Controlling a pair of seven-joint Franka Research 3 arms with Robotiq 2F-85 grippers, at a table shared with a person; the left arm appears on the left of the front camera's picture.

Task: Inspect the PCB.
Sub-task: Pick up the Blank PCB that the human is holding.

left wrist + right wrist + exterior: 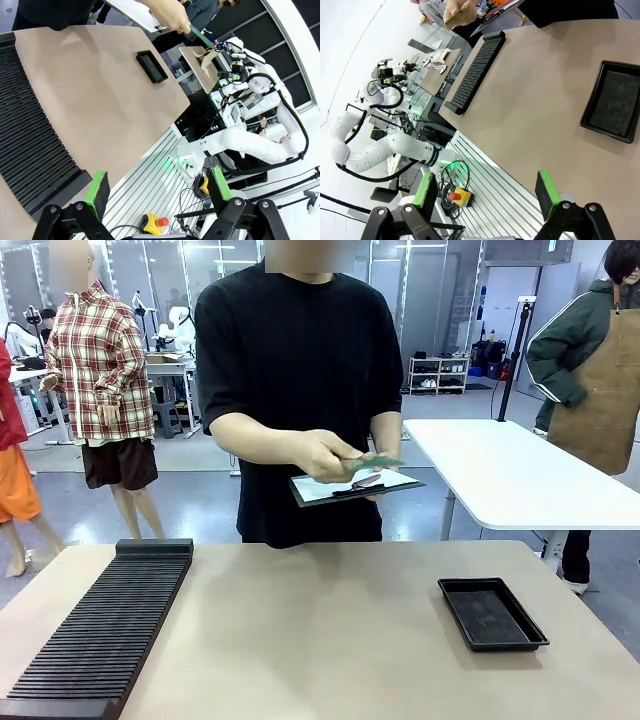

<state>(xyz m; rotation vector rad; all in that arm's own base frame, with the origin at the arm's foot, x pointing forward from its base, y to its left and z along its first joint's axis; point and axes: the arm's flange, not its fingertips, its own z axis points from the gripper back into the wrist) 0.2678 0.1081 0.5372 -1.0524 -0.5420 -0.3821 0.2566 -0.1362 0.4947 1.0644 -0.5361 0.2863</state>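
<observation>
Front view: the PCB (372, 462) is far out ahead of both grippers, across the table (320, 670) at its far side. It is pinched in the person's hand (322, 454), just above a dark clipboard (356, 487) carrying white paper. The board is a thin, flat green rectangle seen almost edge-on, with its long axis running side to side and slightly tilted. It sits a little toward the right arm's side of the middle, so I judge that arm marginally nearer, though neither is close. On the matte tan tabletop, a black ribbed rack (100, 635) lies toward the left arm. A shallow black tray (492, 613) lies toward the right arm.

Left wrist view: your left gripper (159, 186) hovers out past the table's near edge, over a slatted aluminium frame (145, 170). Its green pads are spread wide with nothing between them. The PCB (200, 35) is far ahead of the fingers and up high, a narrow green strip jutting from the hand. The tray lies on the tabletop between the gripper and the board, and the rack's ridges lie nearer the gripper, off to one side.

Right wrist view: your right gripper (485, 191) also hangs off the table's edge, fingers apart and empty. The hand is far ahead at the top of the picture, and the green in it is too small to read. The tray, with its smooth rim and duller floor, is the nearest thing on the table.
</observation>
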